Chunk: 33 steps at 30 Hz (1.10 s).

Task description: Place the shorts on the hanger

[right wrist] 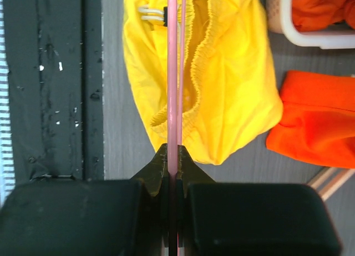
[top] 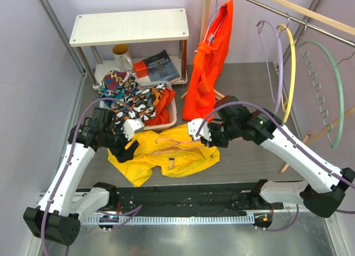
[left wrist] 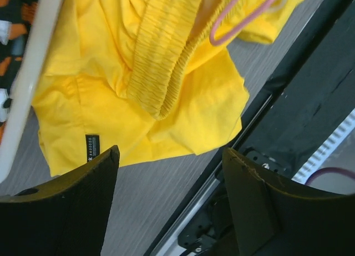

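Observation:
The yellow shorts (top: 166, 153) lie crumpled on the table between the arms, also in the left wrist view (left wrist: 138, 89) and the right wrist view (right wrist: 222, 89). The pale pink hanger (top: 177, 147) lies across them, partly inside the waistband (left wrist: 166, 56). Its curved end shows in the left wrist view (left wrist: 244, 20). My right gripper (right wrist: 174, 156) is shut on the hanger's rod (right wrist: 172, 73) at the shorts' right edge, also seen from above (top: 204, 135). My left gripper (left wrist: 169, 156) is open and empty over the shorts' left hem, near the dark logo (left wrist: 92, 146); from above it sits at the shorts' left (top: 126, 150).
A white basket (top: 169, 121) with multicoloured patterned cloth (top: 127, 95) and orange fabric stands behind the shorts. An orange garment (top: 208, 67) hangs from the rail behind the right arm. Lilac (top: 277, 67), yellow (top: 291, 73) and green (top: 339, 95) hangers hang at right. A black rail (top: 183, 197) runs along the near edge.

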### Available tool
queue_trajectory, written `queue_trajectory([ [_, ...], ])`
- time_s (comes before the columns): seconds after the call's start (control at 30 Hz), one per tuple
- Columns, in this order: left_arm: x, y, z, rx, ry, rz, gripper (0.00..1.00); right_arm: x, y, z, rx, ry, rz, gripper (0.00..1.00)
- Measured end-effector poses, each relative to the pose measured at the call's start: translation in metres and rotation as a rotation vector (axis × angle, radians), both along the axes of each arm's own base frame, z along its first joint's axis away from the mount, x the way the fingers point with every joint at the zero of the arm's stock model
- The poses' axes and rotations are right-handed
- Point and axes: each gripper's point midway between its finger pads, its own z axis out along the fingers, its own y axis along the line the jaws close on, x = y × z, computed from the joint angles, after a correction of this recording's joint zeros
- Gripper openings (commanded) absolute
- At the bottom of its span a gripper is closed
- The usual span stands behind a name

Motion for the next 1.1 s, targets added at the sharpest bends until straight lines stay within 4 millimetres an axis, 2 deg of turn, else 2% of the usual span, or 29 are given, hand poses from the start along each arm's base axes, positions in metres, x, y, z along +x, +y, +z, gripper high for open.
queue_trajectory([
  [0.17, -0.009, 0.011, -0.038, 0.080, 0.014, -0.108, 0.64, 0.008, -0.001, 0.009, 0.025, -0.065, -0.025, 0.01],
  [0.23, -0.007, 0.012, -0.049, 0.097, 0.028, -0.139, 0.61, 0.010, -0.001, 0.011, 0.032, -0.079, -0.030, 0.01],
  [0.33, 0.006, 0.011, -0.059, 0.107, 0.035, -0.163, 0.59, 0.011, -0.001, 0.013, 0.035, -0.088, -0.033, 0.01],
  [0.53, 0.025, 0.008, -0.070, 0.108, -0.005, -0.194, 0.57, 0.012, -0.001, 0.013, 0.033, -0.096, -0.029, 0.01],
  [0.77, 0.025, 0.007, -0.087, 0.110, 0.003, -0.219, 0.59, 0.011, -0.001, 0.011, 0.029, -0.095, -0.009, 0.01],
  [0.97, 0.034, 0.005, -0.091, 0.106, -0.015, -0.208, 0.56, 0.006, -0.004, -0.002, 0.004, -0.071, 0.004, 0.01],
  [1.1, 0.041, 0.003, -0.093, 0.098, -0.019, -0.189, 0.48, 0.004, -0.005, -0.008, -0.011, -0.063, 0.016, 0.01],
])
